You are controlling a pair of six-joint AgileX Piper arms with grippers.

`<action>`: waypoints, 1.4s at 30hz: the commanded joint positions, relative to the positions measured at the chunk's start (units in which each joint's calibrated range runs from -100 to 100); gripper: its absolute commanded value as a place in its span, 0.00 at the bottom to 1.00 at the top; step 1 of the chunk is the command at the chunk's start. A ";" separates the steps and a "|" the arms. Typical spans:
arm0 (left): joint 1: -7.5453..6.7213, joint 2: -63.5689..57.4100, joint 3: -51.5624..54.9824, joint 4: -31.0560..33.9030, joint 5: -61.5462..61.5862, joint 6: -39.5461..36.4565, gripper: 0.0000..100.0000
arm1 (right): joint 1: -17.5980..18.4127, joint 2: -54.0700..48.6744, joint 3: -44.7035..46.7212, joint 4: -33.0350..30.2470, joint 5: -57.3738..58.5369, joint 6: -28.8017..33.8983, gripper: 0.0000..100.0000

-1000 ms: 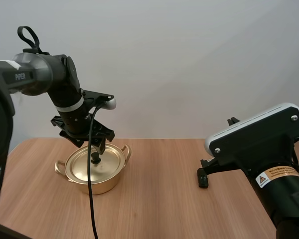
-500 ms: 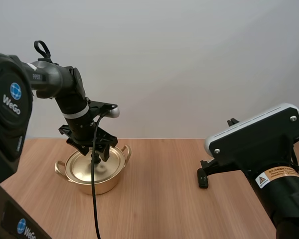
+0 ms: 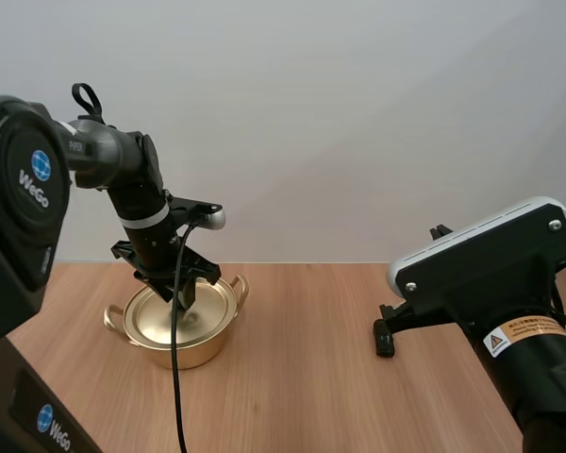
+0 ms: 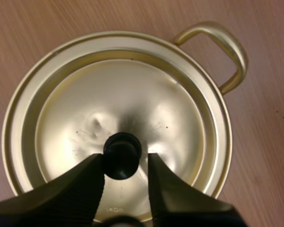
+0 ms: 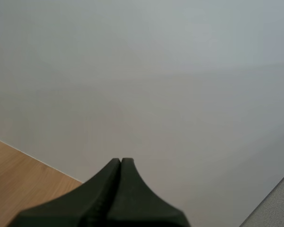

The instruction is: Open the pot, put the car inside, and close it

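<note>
Left jaws parted around the lid (image 4: 132,94) knob (image 4: 122,150)
Lid sits on the gold pot (image 3: 184,347) directly below them, hiding its inside; right jaws clenched empty, well apart, over the table (image 3: 302,377).

The left arm (image 3: 108,159) is reaching forward from the left edge and bending down at the wrist (image 3: 151,222), so the left gripper (image 3: 187,291) is pointing downward — its two black fingers (image 4: 80,182) are standing slightly apart, ribbed faces turned inward. The right arm (image 3: 491,269) is sitting low at the right, and the right gripper (image 5: 120,163) is pressing both fingers together into one dark wedge.
</note>
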 commanded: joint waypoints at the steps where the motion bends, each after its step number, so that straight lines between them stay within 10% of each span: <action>1: 0.04 0.07 -0.07 0.09 0.25 0.06 0.11 | 0.01 0.00 -0.08 -0.16 0.38 0.02 0.00; 2: 0.04 0.07 -0.07 0.09 0.25 0.06 0.00 | 0.01 0.00 -0.08 -0.30 0.36 0.02 0.00; 12: 0.04 -3.04 -0.07 -2.49 -7.59 0.06 0.00 | 0.01 3.58 -16.51 9.96 21.21 6.57 0.00; 24: 0.04 -11.38 -0.07 -4.21 -12.80 1.23 0.00 | -1.31 45.58 -55.14 15.80 54.41 3.23 0.00; 42: 0.04 -33.01 -4.99 -10.12 -37.66 1.23 0.00 | -1.41 83.68 -51.37 11.03 62.02 -0.27 0.00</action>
